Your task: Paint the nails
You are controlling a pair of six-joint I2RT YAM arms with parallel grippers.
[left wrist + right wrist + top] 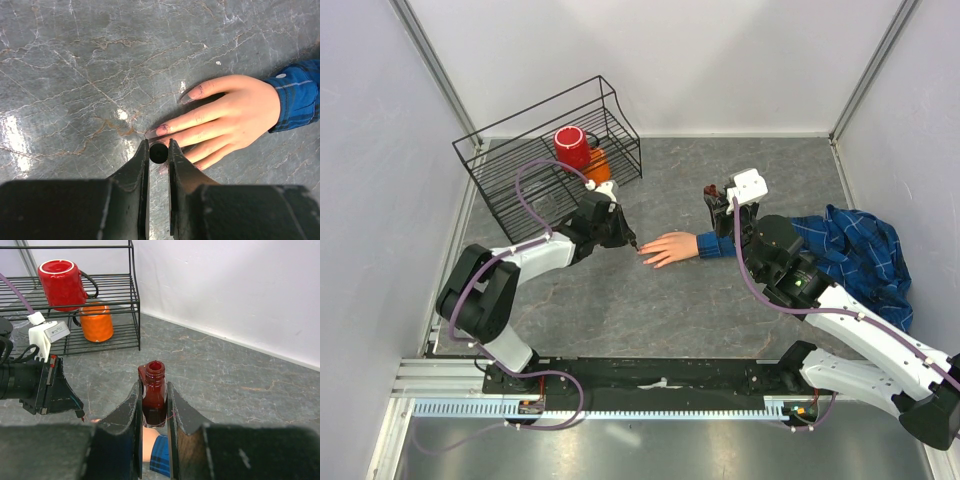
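Closest in, the left pincer [158, 145] is narrowed onto a small black brush handle [158, 153], seen end-on, so the bristles are hidden beneath it. Just ahead of its tips and slightly to the right lie the nails [152, 133] of the fake hand [235, 115], which rests palm down on the grey table [75, 75]. In the overhead view the hand's long axis runs left to right, with the fingertips pointing left at this pincer and the blue plaid cuff [715, 245] at the other end. The left arm is plainly the nearer to the nails, so the coming stroke probably needs only a small shift along one finger. Further right, by the cuff, the right pincer [154, 386] grips an open bottle [155, 371] of dark red polish, held upright.
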